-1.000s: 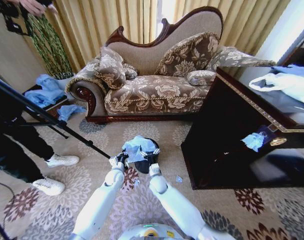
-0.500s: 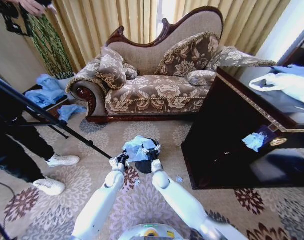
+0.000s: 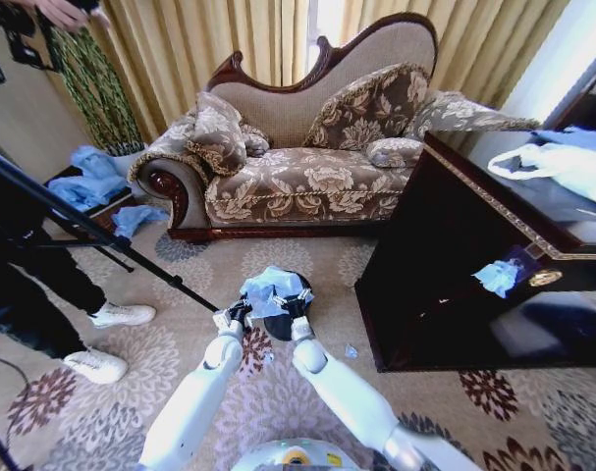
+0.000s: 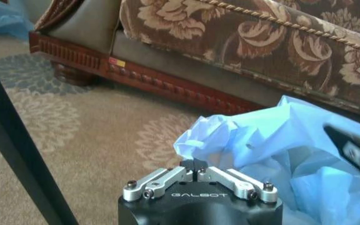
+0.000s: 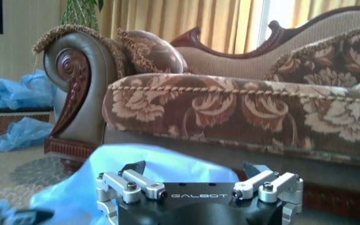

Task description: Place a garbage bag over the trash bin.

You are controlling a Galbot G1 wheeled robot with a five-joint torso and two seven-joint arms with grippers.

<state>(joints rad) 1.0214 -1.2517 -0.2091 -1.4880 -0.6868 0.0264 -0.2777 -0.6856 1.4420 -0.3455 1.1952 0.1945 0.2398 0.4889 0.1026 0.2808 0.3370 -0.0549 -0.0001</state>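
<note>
Two grippers: both at the bin, on the carpet near the sofa [image 3: 307, 167].
Left gripper [image 4: 194, 165]: fingers pinched together on the garbage bag [image 4: 280, 150].
Right gripper [image 5: 196, 169]: fingers apart, apparently touching nothing.
Trash bin [image 3: 296, 321]: bag bunched over its top.

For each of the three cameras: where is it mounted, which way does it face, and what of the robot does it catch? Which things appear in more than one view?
Head view: looks forward and down at both arms, the trash bin and sofa.
Left wrist view: behind the left pincer, shut on the garbage bag, facing the sofa base.
Right wrist view: behind the open right pincer, low, facing the sofa.
Shared: bag and sofa show in all three.
</note>
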